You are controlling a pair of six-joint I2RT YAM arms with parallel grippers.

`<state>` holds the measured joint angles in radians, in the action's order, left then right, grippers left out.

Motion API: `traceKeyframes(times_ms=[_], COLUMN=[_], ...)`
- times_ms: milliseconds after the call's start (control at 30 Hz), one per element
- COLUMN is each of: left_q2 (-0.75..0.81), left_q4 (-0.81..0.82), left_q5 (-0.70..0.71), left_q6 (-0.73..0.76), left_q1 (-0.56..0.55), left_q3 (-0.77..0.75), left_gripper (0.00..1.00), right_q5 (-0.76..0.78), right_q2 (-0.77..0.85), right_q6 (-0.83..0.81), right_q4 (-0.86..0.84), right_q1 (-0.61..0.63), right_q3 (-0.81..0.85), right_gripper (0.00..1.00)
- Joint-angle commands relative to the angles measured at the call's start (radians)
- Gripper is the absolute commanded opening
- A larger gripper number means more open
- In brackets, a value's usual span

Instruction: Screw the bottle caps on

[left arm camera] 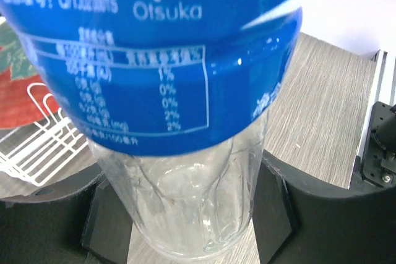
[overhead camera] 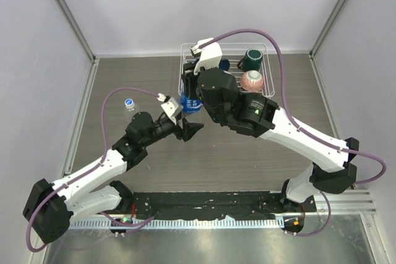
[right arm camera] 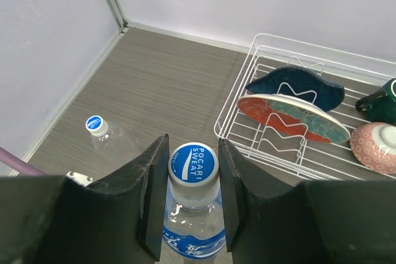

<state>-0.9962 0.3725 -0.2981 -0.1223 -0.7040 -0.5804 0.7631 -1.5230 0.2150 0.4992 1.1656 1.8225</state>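
Observation:
A clear bottle with a blue wrap label (left arm camera: 154, 60) is held upright in the air above the middle of the table (overhead camera: 247, 153). My left gripper (left arm camera: 192, 214) is closed on its clear lower body, a black finger (left arm camera: 275, 205) pressing on each side. From above, my right gripper (right arm camera: 193, 156) is opening around this bottle's blue-topped cap (right arm camera: 193, 164), which sits on the neck. In the top view the blue label (overhead camera: 189, 104) shows between the two wrists. A second, plain bottle (right arm camera: 111, 145) stands alone to the left with its blue-topped cap (right arm camera: 94, 124) (overhead camera: 129, 102) on it.
A white wire dish rack (overhead camera: 267, 51) stands at the back, right behind the held bottle. It holds a dark green mug (overhead camera: 250, 60), a pink bowl (overhead camera: 252, 80), a red patterned plate (right arm camera: 291, 115) and a dark blue dish (right arm camera: 297, 85). Walls close in the table's left and right sides.

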Motion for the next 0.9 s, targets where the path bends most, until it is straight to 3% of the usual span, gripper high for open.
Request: traceKeyframes(times_ms=[0,200,400,467,500,567,600,667,700,800,867], left_q2=[0.059,0.070,0.077,0.082,0.082,0.083,0.082,0.079,0.076,0.074,0.073], left_q4=[0.212,0.203,0.194,0.190,0.190,0.186,0.180,0.180,0.168,0.141,0.138], left_q5=[0.013,0.005,-0.021,-0.050,-0.061,-0.102,-0.122,-0.180,-0.197,-0.298,-0.370], left_q6=[0.010,0.009,0.010,0.010,0.010,0.007,0.009,0.012,0.012,0.023,0.024], left_q1=[0.015,0.021,0.027,0.032,0.032,0.034,0.034,0.035,0.035,0.035,0.035], left_q3=[-0.027,-0.027,-0.021,-0.012,-0.010,-0.006,-0.007,-0.010,-0.018,-0.027,-0.029], left_gripper=[0.00,0.00,0.00,0.00,0.00,0.00,0.02,0.07,0.09,0.12,0.07], right_q5=[-0.011,-0.068,-0.239,-0.383,-0.595,-0.808,-0.987,-1.170,-1.332,-1.439,-1.603], right_q2=[-0.002,0.023,0.096,0.145,0.159,0.191,0.205,0.230,0.234,0.216,0.192], right_q6=[-0.037,-0.032,-0.061,-0.086,-0.097,-0.117,-0.155,-0.189,-0.210,-0.259,-0.266], right_q4=[0.102,0.101,0.085,0.091,0.102,0.122,0.124,0.124,0.122,0.130,0.121], right_q1=[0.006,0.006,-0.006,-0.053,-0.084,-0.200,-0.245,-0.322,-0.405,-0.525,-0.595], right_q3=[0.090,0.100,0.100,0.097,0.097,0.092,0.071,0.044,0.023,0.023,0.037], right_gripper=[0.45,0.63,0.72,0.74,0.76,0.77,0.78,0.78,0.78,0.78,0.77])
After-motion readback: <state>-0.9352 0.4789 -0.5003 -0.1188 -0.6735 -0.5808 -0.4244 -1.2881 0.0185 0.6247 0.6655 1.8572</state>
